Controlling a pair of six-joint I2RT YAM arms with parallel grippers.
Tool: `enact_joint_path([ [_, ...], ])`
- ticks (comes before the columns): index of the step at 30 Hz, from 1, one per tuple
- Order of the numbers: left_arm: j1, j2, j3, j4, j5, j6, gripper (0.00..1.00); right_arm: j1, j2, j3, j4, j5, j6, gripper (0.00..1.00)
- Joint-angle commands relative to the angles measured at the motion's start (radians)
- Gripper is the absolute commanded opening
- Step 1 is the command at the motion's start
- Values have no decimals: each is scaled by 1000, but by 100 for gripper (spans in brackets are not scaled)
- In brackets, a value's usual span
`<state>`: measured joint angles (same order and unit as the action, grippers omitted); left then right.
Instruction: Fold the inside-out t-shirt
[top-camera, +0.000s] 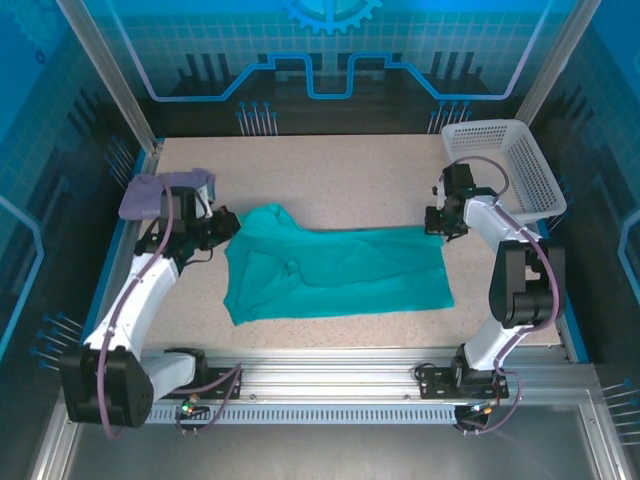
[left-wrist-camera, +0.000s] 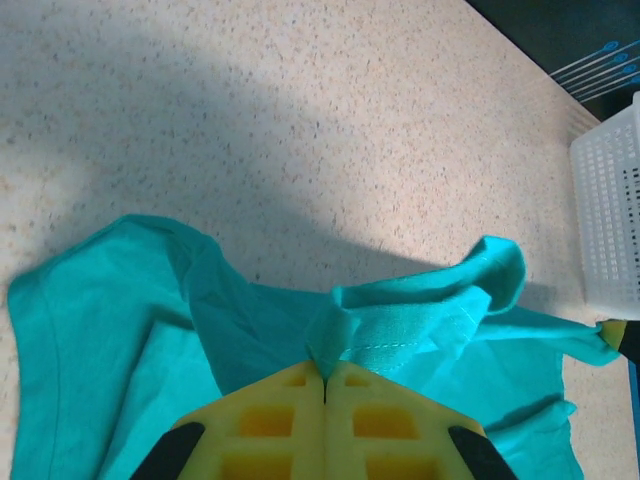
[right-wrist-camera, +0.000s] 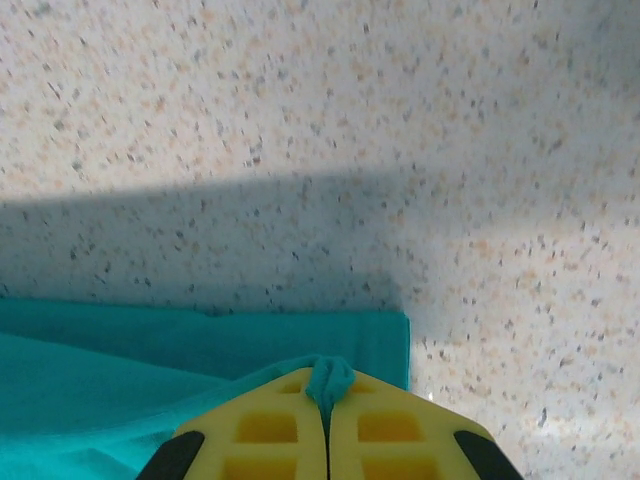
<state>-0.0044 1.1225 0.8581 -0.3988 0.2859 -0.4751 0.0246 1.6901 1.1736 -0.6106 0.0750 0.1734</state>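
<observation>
I see the shirt (top-camera: 340, 270) lying in the middle of the table (top-camera: 330, 165). It is stretched out from left to right. The right part lies quite flat. The left part is bunched up and has folds in it.

My left gripper (top-camera: 228, 228) is at the far left end of the shirt. Its yellow fingers (left-wrist-camera: 270, 420) are pressed together, and a fold of the teal cloth is pinched between the tips. The cloth stands up there in a little hump, with a line of stitches along it.

My right gripper (top-camera: 437, 225) is at the far right corner of the shirt. It is squeezed tight too. A small bit of the shirt's edge pokes up between its tips. The cloth between the two grippers runs in a long line along the far side of the shirt.

A white basket (top-camera: 520, 170) stands at the far right corner of the table. It is just beside the right arm, and its near wall is close behind the right gripper.

A purple cloth (top-camera: 150, 195) lies at the far left. The left arm reaches across it and hides part of it. I cannot tell if it touches the shirt, because the arm is in the way.
</observation>
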Motion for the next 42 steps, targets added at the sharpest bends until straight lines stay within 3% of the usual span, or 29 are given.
enact_joint_path([
  [1, 4, -45, -69, -61, 18, -31, 0, -15, -27, -37, 9, 12, 14, 7],
  [14, 3, -100, -233, -85, 34, -74, 0, -10, -93, -144, -32, 35, 72, 10],
  [22, -19, -153, -415, 10, 46, -174, 0, 6, -334, -350, 89, 36, 180, 42],
  [27, -20, -123, -427, 37, 47, -175, 0, 155, -343, -343, 194, 24, 133, 49],
  [30, -22, -114, -438, 56, 47, -176, 1, 214, -239, -300, 188, 56, 123, 49],
  [36, -26, -104, -449, 60, 56, -177, 1, 208, -23, -136, 55, 58, 103, 40],
  [42, -31, -184, -464, 15, 49, -223, 1, 207, -38, -183, -83, -44, 122, 28],
])
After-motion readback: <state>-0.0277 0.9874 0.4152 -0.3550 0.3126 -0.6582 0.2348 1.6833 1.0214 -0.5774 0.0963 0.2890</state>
